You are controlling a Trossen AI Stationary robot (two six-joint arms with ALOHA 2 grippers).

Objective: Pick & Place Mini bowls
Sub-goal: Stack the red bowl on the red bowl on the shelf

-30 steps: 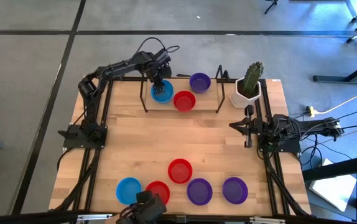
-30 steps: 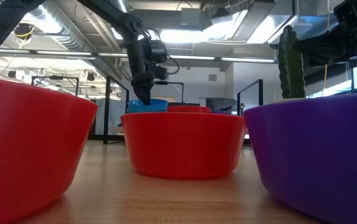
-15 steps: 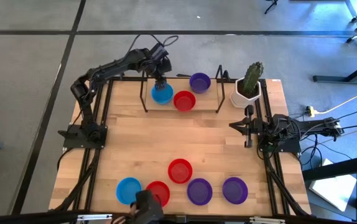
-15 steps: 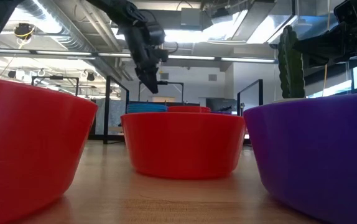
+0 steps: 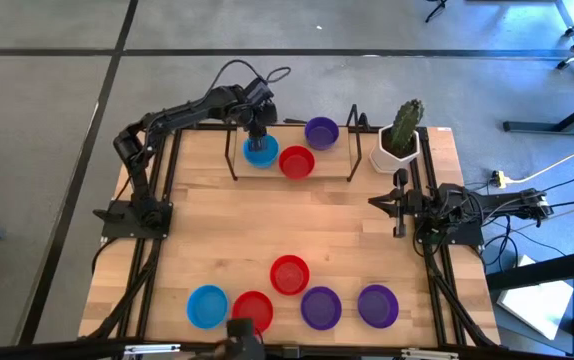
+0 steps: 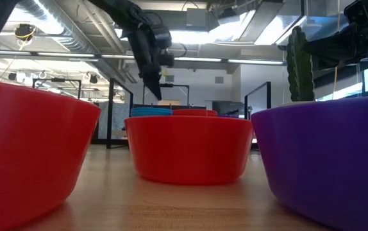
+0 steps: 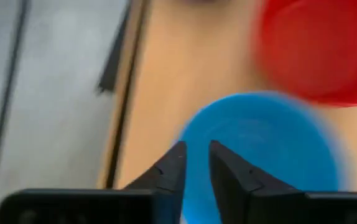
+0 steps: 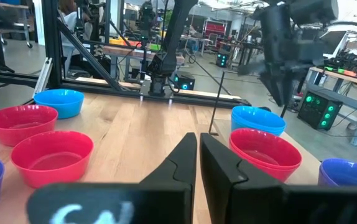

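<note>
Mini bowls sit on the table's far side: a blue [image 5: 260, 152] stack, a red [image 5: 296, 161] stack and a purple [image 5: 321, 132] one. Several more rest along the near edge: red [image 5: 289, 274], blue [image 5: 207, 305], red [image 5: 253, 310] and two purple [image 5: 320, 307] [image 5: 377, 305]. My left gripper [image 5: 258, 134] hangs above the far blue stack [image 7: 272, 143], pointing steeply down. Its fingers are shut, with only a slit and nothing between them [image 7: 197, 149], and stand clear of the stack's rim [image 6: 150, 111]. My right gripper [image 5: 373, 201] waits shut at the right edge [image 8: 198, 140].
A white pot with a cactus [image 5: 399, 140] stands at the far right corner. Thin black uprights [image 5: 232, 158] [image 5: 353, 140] flank the far bowls. The middle of the wooden table [image 5: 267, 215] carries nothing.
My left gripper has risen from the far blue stack's rim and now hangs clear above it. The stack stays on the table in the same place.
</note>
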